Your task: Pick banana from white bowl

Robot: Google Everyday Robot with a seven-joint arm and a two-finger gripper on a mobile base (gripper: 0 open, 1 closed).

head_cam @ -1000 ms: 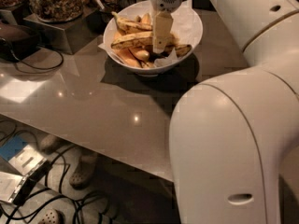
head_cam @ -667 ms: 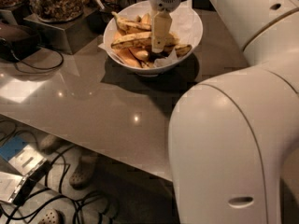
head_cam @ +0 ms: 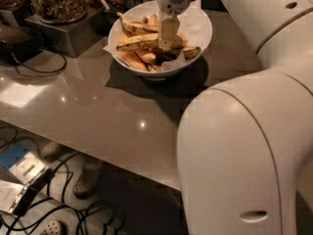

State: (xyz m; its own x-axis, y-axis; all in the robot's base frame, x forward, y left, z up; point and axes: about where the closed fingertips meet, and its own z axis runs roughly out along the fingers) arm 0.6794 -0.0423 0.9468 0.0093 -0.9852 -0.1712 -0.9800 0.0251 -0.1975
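Banana [head_cam: 138, 42] in white bowl [head_cam: 180, 68] w/ tool [head_cam: 166, 46] right over it.

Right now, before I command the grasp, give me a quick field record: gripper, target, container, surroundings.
gripper: inside the white bowl, at the banana's middle; contact unclear
banana: longest, brown-streaked, lying across the bowl
white bowl: paper-lined, holds several bananas, far side of table
table: glossy grey
left of bowl: jar of nuts, black cable
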